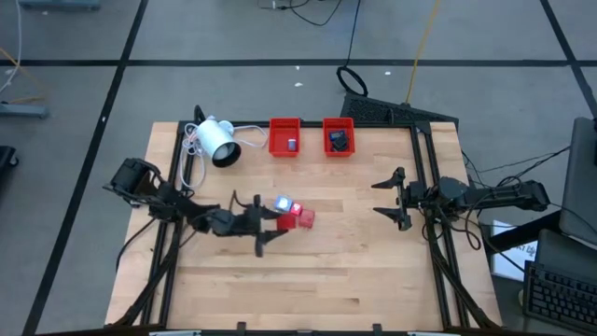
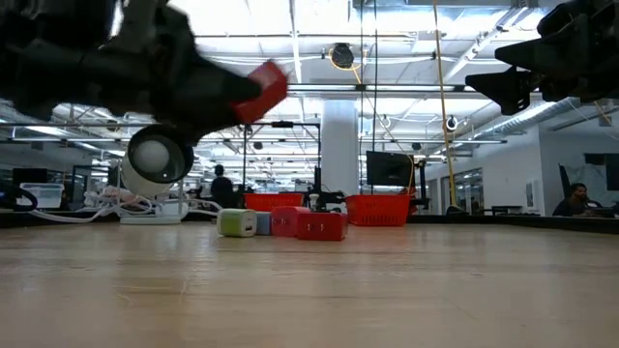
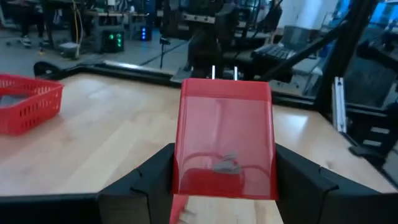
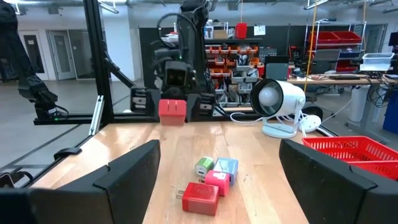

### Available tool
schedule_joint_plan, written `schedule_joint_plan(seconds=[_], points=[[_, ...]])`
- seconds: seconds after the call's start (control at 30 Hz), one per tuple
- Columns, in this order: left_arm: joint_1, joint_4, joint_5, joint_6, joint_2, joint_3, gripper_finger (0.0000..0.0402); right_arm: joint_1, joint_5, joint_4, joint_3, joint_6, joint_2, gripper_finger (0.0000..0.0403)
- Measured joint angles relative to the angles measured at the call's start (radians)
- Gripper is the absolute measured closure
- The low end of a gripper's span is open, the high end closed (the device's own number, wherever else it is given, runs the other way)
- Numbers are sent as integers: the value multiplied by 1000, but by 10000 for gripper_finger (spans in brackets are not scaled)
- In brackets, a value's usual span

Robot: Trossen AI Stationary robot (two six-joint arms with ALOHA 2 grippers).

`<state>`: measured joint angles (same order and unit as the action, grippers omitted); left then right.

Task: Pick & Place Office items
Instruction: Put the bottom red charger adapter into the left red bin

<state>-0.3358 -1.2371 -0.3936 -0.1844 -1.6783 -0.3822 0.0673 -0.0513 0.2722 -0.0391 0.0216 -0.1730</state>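
My left gripper [image 1: 272, 224] is shut on a red block with two metal prongs [image 3: 224, 140], held above the table [image 2: 261, 92] just left of a cluster of small pieces. That cluster lies flat on the table: a green one [image 4: 204, 166], a pale blue one [image 4: 227, 167] and two red ones [image 4: 216, 182] [image 4: 200, 198]. A grey-blue piece [image 1: 292, 144] lies in the left red tray and a black piece [image 1: 340, 142] in the right one. My right gripper [image 1: 396, 198] waits open over the table's right side. My left gripper pinches the red block between its two fingers [image 3: 149, 180], one on each side face [image 3: 186, 168] near the end that faces the wrist. The fingers come level from the table's left. The block is lifted clear, its prongs [image 3: 224, 73] pointing away toward the table's right.
Two red trays [image 1: 272, 137] [image 1: 326, 131] stand at the far edge. A white lamp-like device [image 1: 216, 140] with its cable sits left of them. Black frame rails run along the table's left and right sides. Bare wood shows at the near half.
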Motion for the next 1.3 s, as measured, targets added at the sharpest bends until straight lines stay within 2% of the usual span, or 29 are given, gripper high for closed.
schedule_joint_plan(seconds=[0.17,0.4,0.5,0.6,0.87,1.03,1.17,1.3], points=[[-23,-31,-12,-98,0,105,189,0,0,0,0,0,0,83],[-33,-59,-185,-97,-1,132,189,0,0,0,0,0,0,83],[21,-57,-258,-205,-1,132,189,0,0,0,0,0,0,83],[95,-54,-205,-271,-1,119,183,0,0,0,0,0,0,83],[338,-37,5,-199,-1,-4,189,0,0,0,0,0,0,83],[488,158,59,-194,-1,-113,186,0,0,0,0,0,0,83],[551,308,146,-127,-1,-186,184,0,0,0,0,0,0,83],[549,296,204,-4,-1,-195,187,0,0,0,0,0,0,83]])
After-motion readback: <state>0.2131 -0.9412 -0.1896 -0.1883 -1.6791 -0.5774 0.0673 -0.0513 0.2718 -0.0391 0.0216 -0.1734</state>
